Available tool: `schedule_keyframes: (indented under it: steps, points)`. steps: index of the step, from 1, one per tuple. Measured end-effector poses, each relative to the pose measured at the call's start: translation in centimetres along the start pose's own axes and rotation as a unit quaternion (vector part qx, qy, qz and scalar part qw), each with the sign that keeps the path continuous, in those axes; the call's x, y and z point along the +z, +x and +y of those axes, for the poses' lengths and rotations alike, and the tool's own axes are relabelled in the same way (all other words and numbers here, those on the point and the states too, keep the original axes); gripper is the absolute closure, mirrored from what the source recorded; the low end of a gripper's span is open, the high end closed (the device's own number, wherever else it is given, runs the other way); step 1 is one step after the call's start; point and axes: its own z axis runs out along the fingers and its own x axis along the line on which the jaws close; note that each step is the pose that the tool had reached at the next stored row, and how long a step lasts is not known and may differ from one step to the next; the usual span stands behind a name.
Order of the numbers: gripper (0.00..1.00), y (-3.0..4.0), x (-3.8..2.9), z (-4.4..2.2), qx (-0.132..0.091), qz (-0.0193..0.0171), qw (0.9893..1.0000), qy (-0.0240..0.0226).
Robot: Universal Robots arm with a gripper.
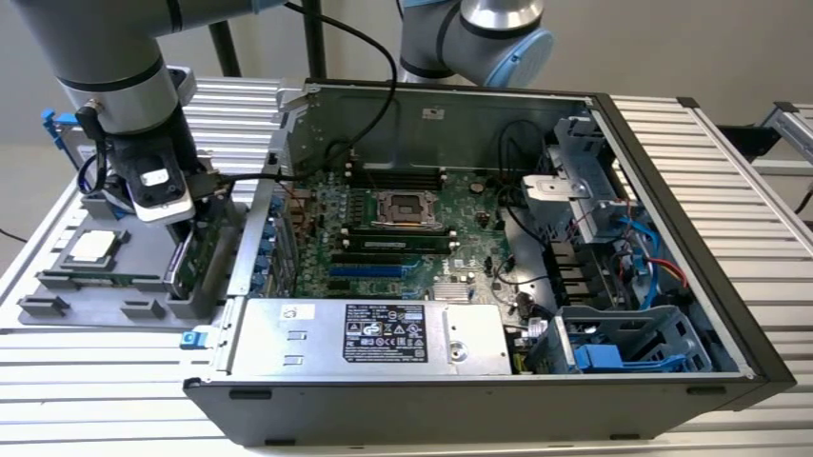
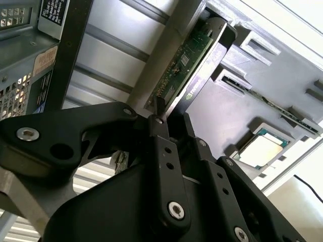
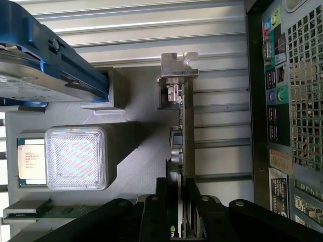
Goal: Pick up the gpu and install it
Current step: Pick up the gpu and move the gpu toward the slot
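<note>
We read this as a robotics lab / test bench, not a home. Evidence: two industrial robot arms, one arm (image 1: 121,67) over the tray, another arm (image 1: 489,33) behind the case; a desktop pc case (image 1: 508,405) on its side w/ cover off, motherboard (image 1: 381,233) exposed; bench top (image 1: 718,181) of ribbed aluminium; a grey fixture tray (image 1: 95,303) w/ shaped slots holding loose parts, e.g. a cpu (image 1: 91,248) and the gpu (image 1: 188,259) on edge.

Open computer case (image 1: 445,416) beside a grey tray (image 1: 89,311) — processor chip (image 1: 91,248) and memory stick (image 1: 95,279) on it.
</note>
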Motion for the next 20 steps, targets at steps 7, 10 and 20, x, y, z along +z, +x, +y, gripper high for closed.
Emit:
schedule_keyframes:
  steps: [7,10,20]
  points:
    - [1.00,0.02,-0.58,0.02,0.000,0.0002,1.0000,0.0002]
    - [1.00,0.03,-0.91,0.04,0.000,0.0002,1.0000,0.0001]
    - [1.00,0.06,-2.05,0.09,0.000,0.0002,1.0000,0.0002]
